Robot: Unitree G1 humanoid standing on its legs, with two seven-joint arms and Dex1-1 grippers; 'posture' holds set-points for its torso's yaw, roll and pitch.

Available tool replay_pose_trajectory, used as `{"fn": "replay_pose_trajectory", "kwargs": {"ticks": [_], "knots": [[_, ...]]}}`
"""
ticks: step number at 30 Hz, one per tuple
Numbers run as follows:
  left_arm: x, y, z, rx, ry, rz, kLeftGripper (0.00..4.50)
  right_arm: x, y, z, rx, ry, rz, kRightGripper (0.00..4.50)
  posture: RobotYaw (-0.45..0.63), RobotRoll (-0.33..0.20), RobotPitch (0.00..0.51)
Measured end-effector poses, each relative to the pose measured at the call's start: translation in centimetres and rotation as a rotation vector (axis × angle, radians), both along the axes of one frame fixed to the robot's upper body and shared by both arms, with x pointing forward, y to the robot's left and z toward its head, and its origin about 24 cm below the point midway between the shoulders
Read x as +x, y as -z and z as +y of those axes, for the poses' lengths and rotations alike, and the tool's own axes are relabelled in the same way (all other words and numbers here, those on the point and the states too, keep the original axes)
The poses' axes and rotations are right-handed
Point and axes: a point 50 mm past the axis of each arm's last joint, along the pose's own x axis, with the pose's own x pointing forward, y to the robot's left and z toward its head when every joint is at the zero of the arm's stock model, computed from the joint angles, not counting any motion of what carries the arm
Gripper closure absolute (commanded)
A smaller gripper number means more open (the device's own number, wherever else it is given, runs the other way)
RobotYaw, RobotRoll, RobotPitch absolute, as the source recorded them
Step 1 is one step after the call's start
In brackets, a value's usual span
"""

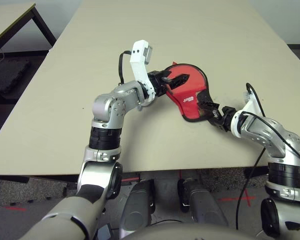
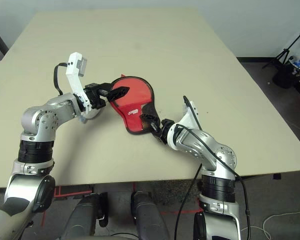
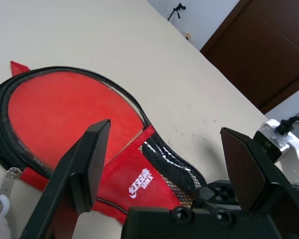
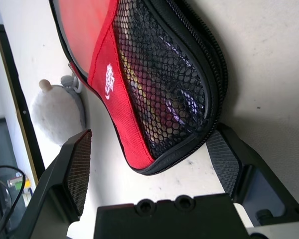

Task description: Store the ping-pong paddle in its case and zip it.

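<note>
Red fabric case [image 1: 190, 92] is sitting on the pale table [image 1: 115, 45], rounded end on the far side, white logo facing up. Looks like the paddle [image 3: 74, 114] is already in there, since you can see its smooth red face inside the black zipper edging. Left gripper [image 1: 177, 82] is at the left side of the case with its fingers spread wide. Right gripper [image 4: 152, 159] is down by the near right end, the mesh pocket part, fingers wide too. There's also a fluffy ball [image 4: 60, 112] beside the case, near the metal zipper pull [image 3: 7, 184].
</note>
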Motion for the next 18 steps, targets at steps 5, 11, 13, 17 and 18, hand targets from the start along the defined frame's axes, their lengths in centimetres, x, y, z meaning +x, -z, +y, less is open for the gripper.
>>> {"fn": "replay_pose_trajectory", "kwargs": {"ticks": [5, 11, 13, 17, 18], "knots": [[0.0, 0.0, 0.0, 0.002, -0.001, 0.000, 0.00, 0.8, 0.8, 0.2, 0.034, 0.020, -0.022, 0.01, 0.08, 0.000, 0.153], [0.0, -0.1, 0.0, 0.002, 0.000, 0.000, 0.00, 1.8, 1.4, 0.6, 0.051, 0.028, -0.051, 0.01, 0.08, 0.000, 0.158], [0.0, -0.1, 0.0, 0.002, 0.000, 0.000, 0.00, 2.1, 1.5, 0.7, 0.047, 0.028, -0.058, 0.01, 0.08, 0.000, 0.160], [0.0, 0.0, -0.1, 0.000, 0.001, 0.001, 0.00, 2.6, 1.9, 0.7, 0.036, 0.009, -0.081, 0.01, 0.07, 0.000, 0.165], [0.0, 0.0, -0.1, 0.000, 0.002, 0.001, 0.00, 2.7, 2.0, 0.7, 0.026, -0.005, -0.089, 0.01, 0.07, 0.000, 0.168]]}}
